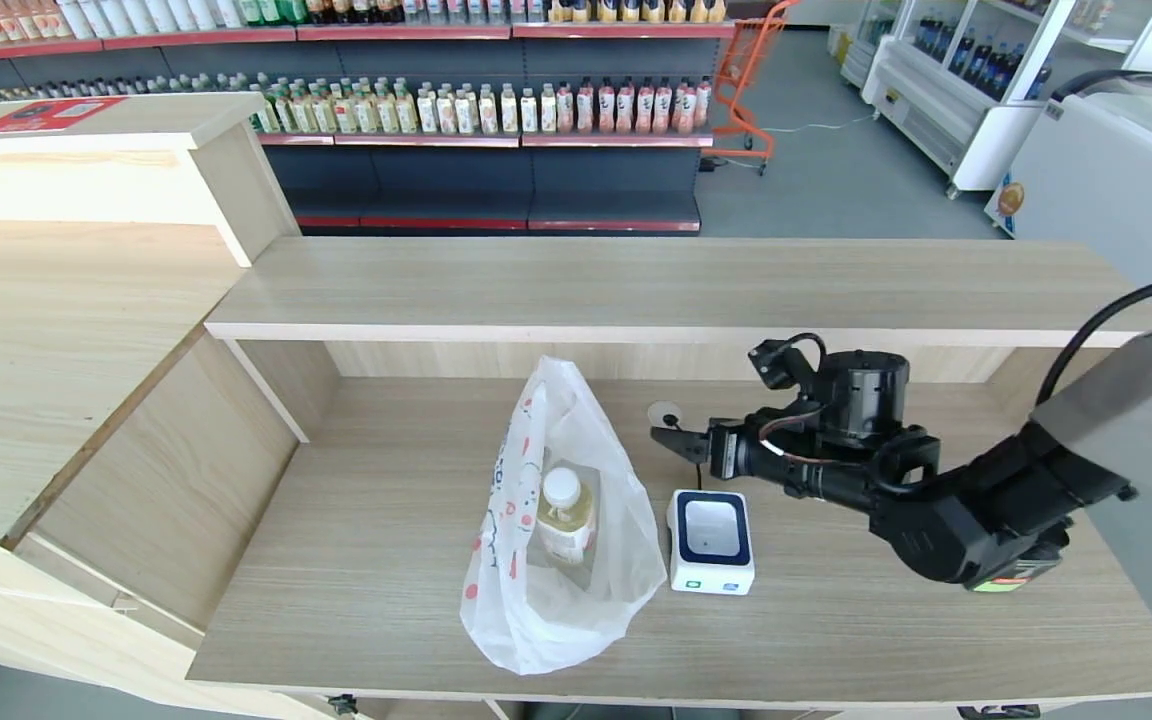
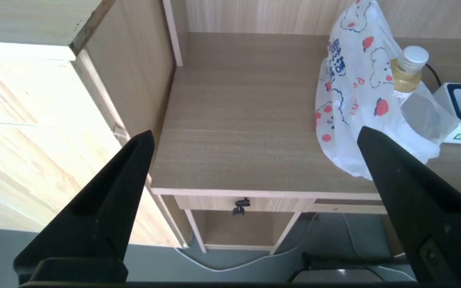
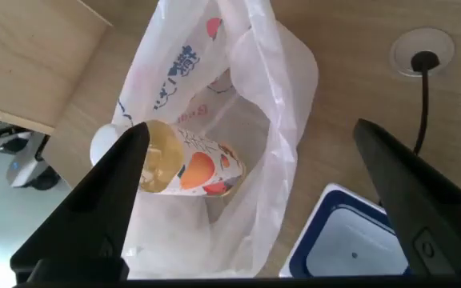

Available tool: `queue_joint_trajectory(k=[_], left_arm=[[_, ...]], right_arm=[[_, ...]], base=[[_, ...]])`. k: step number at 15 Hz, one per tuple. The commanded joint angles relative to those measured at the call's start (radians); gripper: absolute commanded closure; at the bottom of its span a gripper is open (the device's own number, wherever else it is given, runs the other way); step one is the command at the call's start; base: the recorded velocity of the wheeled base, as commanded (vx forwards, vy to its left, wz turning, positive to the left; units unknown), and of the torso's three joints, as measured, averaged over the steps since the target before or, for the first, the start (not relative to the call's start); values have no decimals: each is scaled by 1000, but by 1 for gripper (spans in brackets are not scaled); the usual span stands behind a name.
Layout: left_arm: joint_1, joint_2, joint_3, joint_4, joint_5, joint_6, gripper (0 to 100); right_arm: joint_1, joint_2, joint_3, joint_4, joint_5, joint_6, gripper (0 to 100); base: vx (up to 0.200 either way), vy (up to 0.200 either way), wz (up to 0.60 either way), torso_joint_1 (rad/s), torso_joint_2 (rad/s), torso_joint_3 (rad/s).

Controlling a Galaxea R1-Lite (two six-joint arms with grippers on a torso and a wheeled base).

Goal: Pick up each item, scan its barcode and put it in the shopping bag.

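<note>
A white printed shopping bag stands open in the middle of the wooden counter. Inside it a bottle of yellow drink with a white cap stands upright. A white barcode scanner sits just right of the bag. My right gripper hovers behind the scanner, beside the bag's mouth, open and holding nothing. In the right wrist view the bottle lies in the bag beneath the open gripper. My left gripper is open and empty, off the counter's front left, with the bag farther off.
A raised ledge runs along the counter's back and a wooden side wall closes its left. A cable port sits behind the scanner. Bare counter lies left of the bag.
</note>
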Motion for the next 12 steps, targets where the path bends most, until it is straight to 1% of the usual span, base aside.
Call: queue_joint_trajectory(k=[1,4,5,6,7,8,9,10,11,12], left_arm=[[0,0,0,0,0,0,0],[0,0,0,0,0,0,0],[0,0,0,0,0,0,0],[0,0,0,0,0,0,0],[0,0,0,0,0,0,0],[0,0,0,0,0,0,0],[0,0,0,1,0,0,0],[0,0,0,0,0,0,0],[0,0,0,0,0,0,0],[0,0,0,0,0,0,0]], right_arm=[[-66,-383,297,30,-16,42,0],[-142,-657,604,44,-47,32,0],[-190,-728,676,56,-76,7,0],[-219,-788,715,99,-103,-22,0],[-233,-946,776,214,-192,-62,0],[-236,-1119,848,316,-264,-62,0],[-241,-1259,897,383,-295,-67,0],[-279,-1495,897,567,-341,-76,0],[-314,-1668,897,698,-366,-85,0],[-365,-1822,897,794,-373,-91,0]], base=[[0,0,0,0,0,0],[0,0,0,0,0,0],[0,0,0,0,0,0],[0,0,0,0,0,0],[0,0,0,0,0,0],[0,0,0,0,0,0],[0,0,0,0,0,0],[0,0,0,0,0,0],[0,0,0,0,0,0],[0,0,0,0,0,0]])
